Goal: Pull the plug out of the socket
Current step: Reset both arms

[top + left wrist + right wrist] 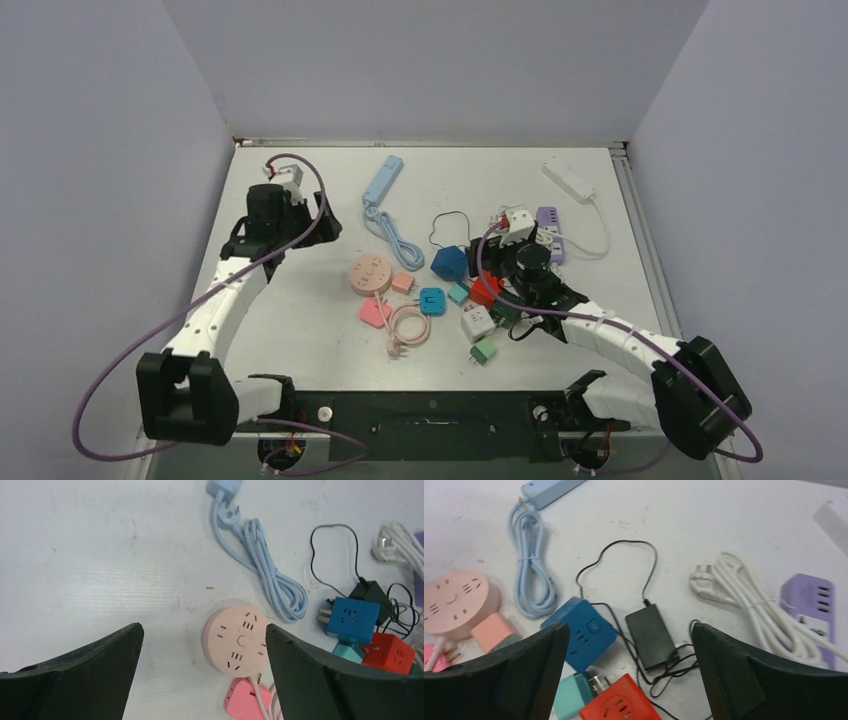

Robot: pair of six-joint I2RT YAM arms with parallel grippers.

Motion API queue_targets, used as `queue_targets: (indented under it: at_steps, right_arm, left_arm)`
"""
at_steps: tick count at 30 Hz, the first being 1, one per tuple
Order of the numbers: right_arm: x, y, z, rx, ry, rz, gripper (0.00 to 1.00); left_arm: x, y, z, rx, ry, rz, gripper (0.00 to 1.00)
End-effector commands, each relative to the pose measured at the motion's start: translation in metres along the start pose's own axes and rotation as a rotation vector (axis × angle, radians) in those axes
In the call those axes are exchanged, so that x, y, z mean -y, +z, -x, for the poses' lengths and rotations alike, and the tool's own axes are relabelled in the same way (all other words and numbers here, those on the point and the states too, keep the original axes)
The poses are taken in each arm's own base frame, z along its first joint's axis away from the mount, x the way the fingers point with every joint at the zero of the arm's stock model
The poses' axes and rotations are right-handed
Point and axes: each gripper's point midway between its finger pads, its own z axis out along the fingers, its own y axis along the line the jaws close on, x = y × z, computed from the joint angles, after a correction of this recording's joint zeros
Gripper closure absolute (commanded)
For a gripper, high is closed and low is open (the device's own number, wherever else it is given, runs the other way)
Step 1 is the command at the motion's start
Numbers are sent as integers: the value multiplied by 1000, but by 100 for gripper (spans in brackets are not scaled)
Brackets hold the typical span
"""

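Your left gripper (204,630) is up over the left half of the table (100,555), jaws spread wide with nothing between them. Looking down past its fingers, you've got the round pink socket (237,641) right below, slots facing up. If there's print on its face, it's too small to read. Just beneath it sits a pink plug (245,700), brass pins poking out.

Over to your right gripper (630,627): jaws wide apart there too, gripping nothing, hanging above the pile at centre right. Here's what matters for the task. The blue cube socket (584,630) sits under the left finger, a round button on its near face, its symbol too blurred to make out. The black adapter (651,636) lies flat just beside it with a sliver of table between them, so it's not seated in the cube, and its thin black lead loops away behind. No lettering is legible on either one.

In front of them, a red cube socket (616,707) touches a teal block (571,695). Metal pins show between the two, and you can't tell whether they're pushed home.

Further back, the light blue power strip (383,178) lies with its cord (270,575) bundled. Off to the right are a coiled white cord (744,600) and a purple power strip (811,605) with a white label patch, print unreadable.
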Motion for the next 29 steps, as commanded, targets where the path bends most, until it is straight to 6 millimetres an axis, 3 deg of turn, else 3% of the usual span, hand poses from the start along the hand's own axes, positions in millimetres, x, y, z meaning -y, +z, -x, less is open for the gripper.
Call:
queue_targets:
  at_steps: [1, 5, 6, 7, 9, 13, 18, 29]
  right_arm:
    - [57, -27, 32, 61, 71, -233, 4]
    - [111, -58, 43, 103, 128, -436, 10]
    - [120, -65, 46, 118, 140, -467, 10]
    - [126, -72, 50, 136, 144, -485, 10]
    - [136, -84, 56, 179, 139, -521, 10]
    - [141, -105, 64, 298, 125, -547, 10]
    - [149, -121, 61, 354, 122, -599, 10]
    - [145, -116, 64, 365, 115, -570, 10]
  left_arm:
    - [-8, -39, 46, 245, 62, 110, 11]
    - [-4, -77, 61, 391, 118, 178, 10]
    - [-3, -85, 62, 419, 130, 193, 10]
    - [-3, -94, 63, 449, 136, 213, 0]
    - [0, -110, 62, 501, 168, 240, 4]
    - [6, -133, 59, 588, 189, 245, 4]
    - [15, -144, 58, 623, 182, 191, 4]
    - [15, -141, 58, 603, 188, 197, 4]
